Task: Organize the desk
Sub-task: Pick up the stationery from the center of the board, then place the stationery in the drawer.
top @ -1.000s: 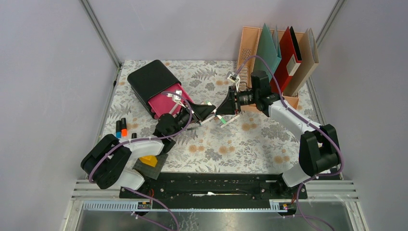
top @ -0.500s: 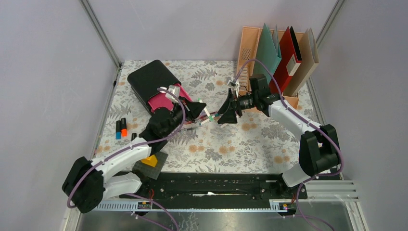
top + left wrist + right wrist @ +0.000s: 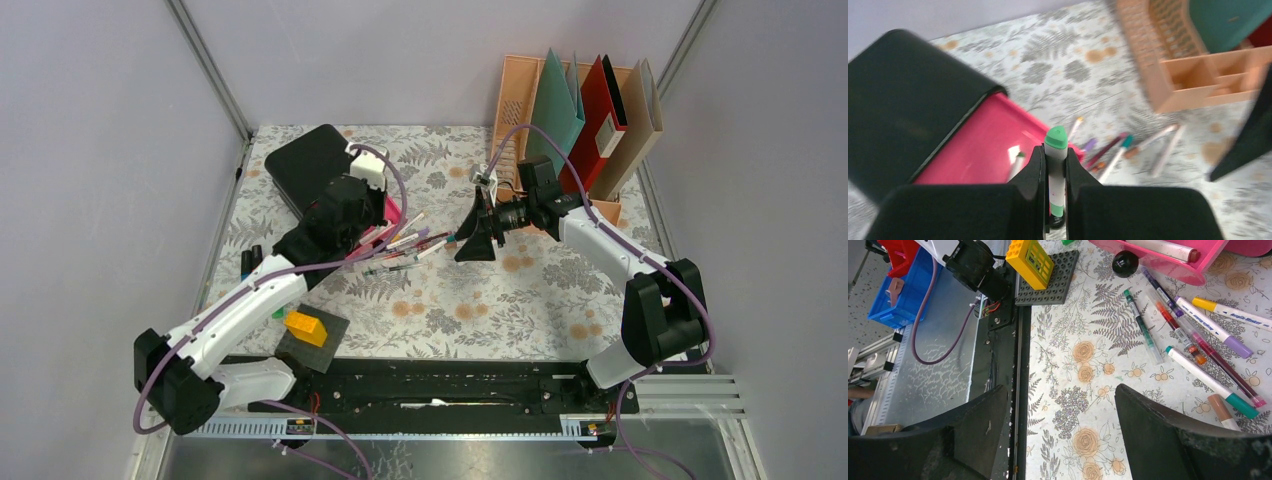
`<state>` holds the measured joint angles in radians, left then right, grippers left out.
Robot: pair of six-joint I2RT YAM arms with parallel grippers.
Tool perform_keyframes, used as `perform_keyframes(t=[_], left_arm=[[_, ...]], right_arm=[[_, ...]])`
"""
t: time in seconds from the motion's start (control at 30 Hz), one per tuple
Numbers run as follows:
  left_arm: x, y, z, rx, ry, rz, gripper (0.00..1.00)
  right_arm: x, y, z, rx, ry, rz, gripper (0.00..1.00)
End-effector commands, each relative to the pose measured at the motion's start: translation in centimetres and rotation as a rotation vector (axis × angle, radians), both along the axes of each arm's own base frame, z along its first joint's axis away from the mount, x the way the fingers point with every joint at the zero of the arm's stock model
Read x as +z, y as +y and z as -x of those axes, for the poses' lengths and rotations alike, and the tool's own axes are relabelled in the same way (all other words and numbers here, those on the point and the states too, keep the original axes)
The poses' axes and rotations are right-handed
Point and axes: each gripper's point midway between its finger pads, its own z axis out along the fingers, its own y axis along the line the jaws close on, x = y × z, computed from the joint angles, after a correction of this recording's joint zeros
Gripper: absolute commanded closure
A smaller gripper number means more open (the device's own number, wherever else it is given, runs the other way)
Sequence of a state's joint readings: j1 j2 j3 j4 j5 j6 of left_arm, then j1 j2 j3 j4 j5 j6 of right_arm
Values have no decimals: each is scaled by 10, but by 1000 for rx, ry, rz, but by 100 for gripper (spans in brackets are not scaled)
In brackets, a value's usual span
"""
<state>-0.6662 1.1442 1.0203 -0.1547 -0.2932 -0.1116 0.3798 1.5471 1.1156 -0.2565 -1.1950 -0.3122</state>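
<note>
I'm clamping the L fingers (image 3: pixel 1044 167) shut on a green-cap marker (image 3: pixel 1055 145), cap poking out past the tips. I'm aiming it at the open pink drawer (image 3: pixel 983 150) of the black box (image 3: pixel 903 100), prob. to drop it in beside the pen (image 3: pixel 1017 162) lying there. R fingers (image 3: pixel 476 243) are hanging wide open, empty, over the loose pens (image 3: pixel 1193 335), ready for the next pick. The counter (image 3: pixel 520 300) is carrying it all, w/ the rack (image 3: pixel 520 100) at its far R corner.
</note>
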Motion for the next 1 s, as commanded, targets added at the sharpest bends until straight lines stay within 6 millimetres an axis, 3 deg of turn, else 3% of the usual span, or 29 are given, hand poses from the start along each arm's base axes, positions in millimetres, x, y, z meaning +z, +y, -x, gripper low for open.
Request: perform_keyframes(t=[0.0,0.17,0.67,0.73,0.83,0.97], left_arm=[[-9,49,-14,201,21,-271,100],[-13,64,-24,286,17,-375,100],[-53,80,-59,421,48,-608,100],[-58,84,-64,442,48,-619,91],[-65,89,-70,470,54,-628,65],[-63,86,-73,474,54,-608,40]], right_arm=[[26,1,-2,15,-104,-34,15],[25,1,-2,16,-104,-33,14],[25,0,-2,16,-117,-28,14],[24,0,-1,16,-116,-28,14],[25,0,-1,18,-117,-29,14],[25,0,-1,18,-119,-27,14]])
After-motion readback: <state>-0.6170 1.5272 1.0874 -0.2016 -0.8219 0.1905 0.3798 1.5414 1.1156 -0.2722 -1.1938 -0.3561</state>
